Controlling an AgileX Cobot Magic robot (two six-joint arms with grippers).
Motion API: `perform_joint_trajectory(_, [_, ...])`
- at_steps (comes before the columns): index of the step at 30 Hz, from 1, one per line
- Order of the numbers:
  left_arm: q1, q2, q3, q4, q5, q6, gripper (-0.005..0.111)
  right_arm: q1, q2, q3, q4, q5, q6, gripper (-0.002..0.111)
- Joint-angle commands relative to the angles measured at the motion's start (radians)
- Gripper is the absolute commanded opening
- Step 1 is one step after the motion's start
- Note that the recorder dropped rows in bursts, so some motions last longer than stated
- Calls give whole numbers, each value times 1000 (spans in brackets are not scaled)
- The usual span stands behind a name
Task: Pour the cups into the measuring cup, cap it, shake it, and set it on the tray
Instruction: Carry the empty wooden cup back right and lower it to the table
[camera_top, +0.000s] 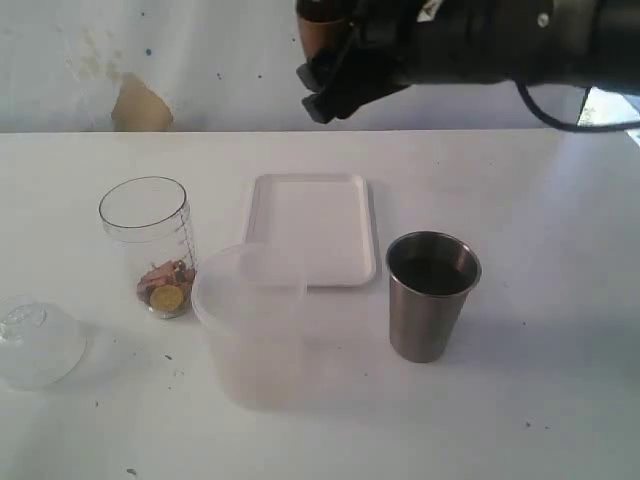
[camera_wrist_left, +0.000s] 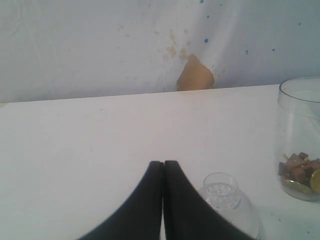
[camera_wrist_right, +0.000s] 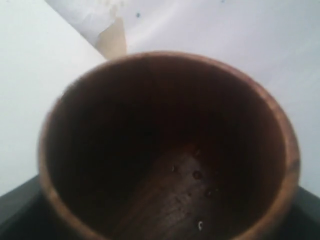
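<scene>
High at the back, my right gripper (camera_top: 332, 62) is shut on the brown-bronze cup (camera_top: 318, 28). That cup (camera_wrist_right: 170, 150) fills the right wrist view, and only a few specks show inside it. The measuring cup (camera_top: 148, 245) stands at the left with small brown pieces and a gold coin at its bottom. The domed cap (camera_top: 35, 342) lies at the near left. Right of centre stands the steel tumbler (camera_top: 432, 295), and the white tray (camera_top: 310, 225) lies behind the middle. My left gripper (camera_wrist_left: 163, 164) is shut on nothing, near the cap (camera_wrist_left: 222, 192) and away from the measuring cup (camera_wrist_left: 300, 140).
A frosted plastic tub (camera_top: 255, 325) stands in front of the tray, between the measuring cup and the steel tumbler, overlapping the tray's near edge. A white wall with a brown patch (camera_top: 140, 105) closes off the back of the table.
</scene>
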Motion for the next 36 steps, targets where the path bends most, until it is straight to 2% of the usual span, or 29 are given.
perform_joint_trajectory(1, [-4, -5, 5, -7, -11, -1, 1, -79, -56, 151, 11, -252, 111, 0])
perform_joint_trajectory(11, [-4, -5, 5, -7, -11, -1, 1, -338, 50, 242, 11, -272, 210, 0])
perform_joint_trajectory(14, [-4, -5, 5, -7, -11, -1, 1, -399, 110, 262, -49, -313, 269, 0])
perform_joint_trajectory(19, [-4, -5, 5, -7, -11, -1, 1, -452, 241, 284, -336, -444, 575, 0])
perform_joint_trajectory(23, [-4, -5, 5, -7, -11, -1, 1, -486, 342, 280, -697, -687, 972, 0])
perform_joint_trajectory(24, [-4, -5, 5, -7, -11, -1, 1, -489, 366, 273, -728, -732, 1029, 0])
perform_joint_trajectory(36, [-4, -5, 5, -7, -11, -1, 1, -497, 545, 77, -722, -544, 988, 0])
